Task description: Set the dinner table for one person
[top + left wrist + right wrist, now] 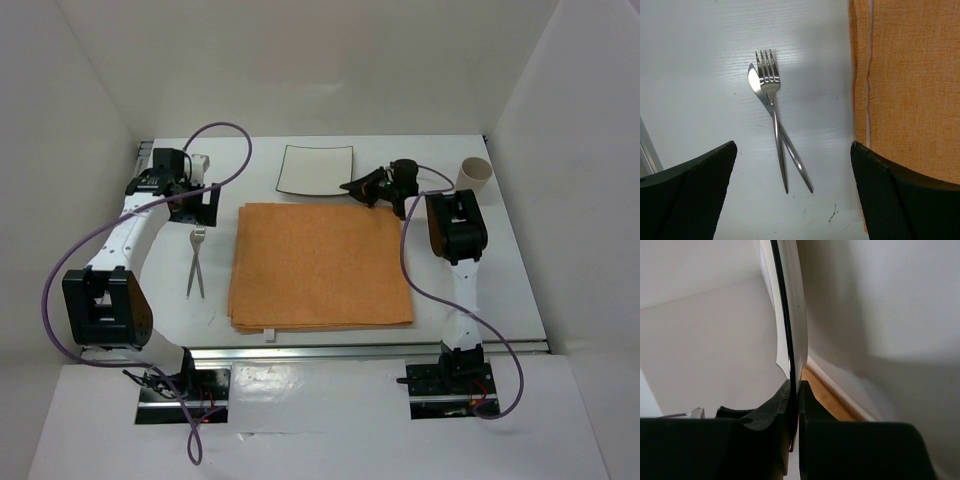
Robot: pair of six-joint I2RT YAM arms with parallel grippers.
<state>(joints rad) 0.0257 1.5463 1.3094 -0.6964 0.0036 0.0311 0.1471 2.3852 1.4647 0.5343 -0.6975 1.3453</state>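
Observation:
The white square plate (316, 170) with a black rim is held just above the back of the dinner table (505, 285). My right gripper (358, 186) is shut on its right edge. In the right wrist view the plate (790, 300) shows edge-on, pinched between the two black fingers of the gripper (794, 390). A fork (771, 85) and a knife (792, 152) lie crossed on the table left of the orange cloth (320, 265). My left gripper (200, 205) hovers over them, wide open and empty (793, 165).
A beige cup (473, 177) stands at the back right, just behind the right arm. White walls close in the table on three sides. The cloth's folded edge (862, 90) lies close to the right of the cutlery.

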